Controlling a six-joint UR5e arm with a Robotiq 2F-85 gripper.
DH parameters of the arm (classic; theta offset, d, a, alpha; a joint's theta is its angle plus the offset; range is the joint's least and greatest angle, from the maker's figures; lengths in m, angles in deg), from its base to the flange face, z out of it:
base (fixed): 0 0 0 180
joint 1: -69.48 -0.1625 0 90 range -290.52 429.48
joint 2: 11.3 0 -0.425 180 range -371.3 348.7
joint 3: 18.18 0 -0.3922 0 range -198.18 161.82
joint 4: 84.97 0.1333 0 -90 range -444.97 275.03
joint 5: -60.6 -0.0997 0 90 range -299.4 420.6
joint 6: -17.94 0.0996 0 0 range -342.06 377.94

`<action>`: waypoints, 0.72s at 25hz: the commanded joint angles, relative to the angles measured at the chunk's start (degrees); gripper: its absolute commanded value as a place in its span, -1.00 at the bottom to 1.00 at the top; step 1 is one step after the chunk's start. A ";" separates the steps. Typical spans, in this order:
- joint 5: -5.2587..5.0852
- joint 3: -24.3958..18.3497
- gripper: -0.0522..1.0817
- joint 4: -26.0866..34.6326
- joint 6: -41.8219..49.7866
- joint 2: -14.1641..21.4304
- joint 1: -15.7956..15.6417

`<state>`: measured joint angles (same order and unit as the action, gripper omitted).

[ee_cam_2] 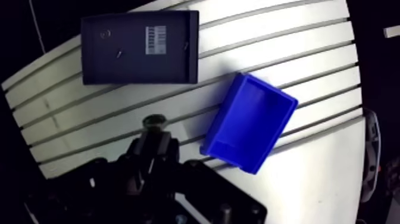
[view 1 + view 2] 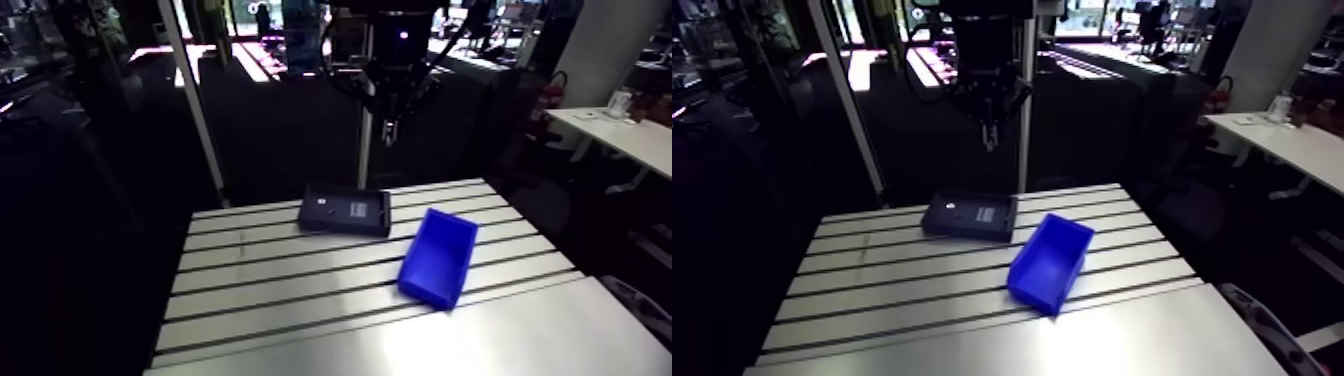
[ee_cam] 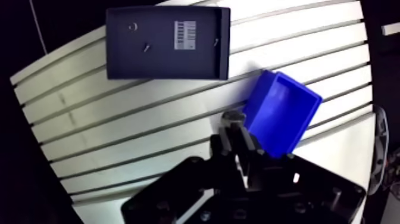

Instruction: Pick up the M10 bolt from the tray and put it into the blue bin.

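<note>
My gripper [image 3: 233, 124] hangs high above the table, its two fingers shut on a round-headed bolt [image 3: 233, 117] that shows at their tips. In the wrist view it sits over the bare slotted table between the dark tray [image 3: 166, 65] and the blue bin [image 3: 280, 113], close to the bin's near edge. The bin [image 2: 438, 256] lies skewed and looks empty. A small ring [image 3: 132, 27], a short screw [image 3: 144, 44] and another small part [image 3: 216, 42] lie in the tray beside a barcode label. In the arm view the gripper [image 2: 390, 128] hangs above the tray [image 2: 345, 211].
The slotted aluminium table [image 2: 280, 290] runs wide to the left of the tray and in front of the bin. An upright post [image 2: 366, 140] stands behind the table's far edge, close to the gripper.
</note>
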<state>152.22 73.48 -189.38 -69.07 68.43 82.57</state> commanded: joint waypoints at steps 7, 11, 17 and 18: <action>0.09 8.41 0.90 0.75 -28.09 6.10 6.25; 0.09 10.69 0.90 0.57 -36.53 7.42 6.78; -0.70 12.36 0.90 0.57 -50.16 7.68 10.12; -0.79 12.36 0.90 0.57 -51.74 7.50 10.39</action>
<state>151.97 84.94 -188.81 -111.45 76.04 91.07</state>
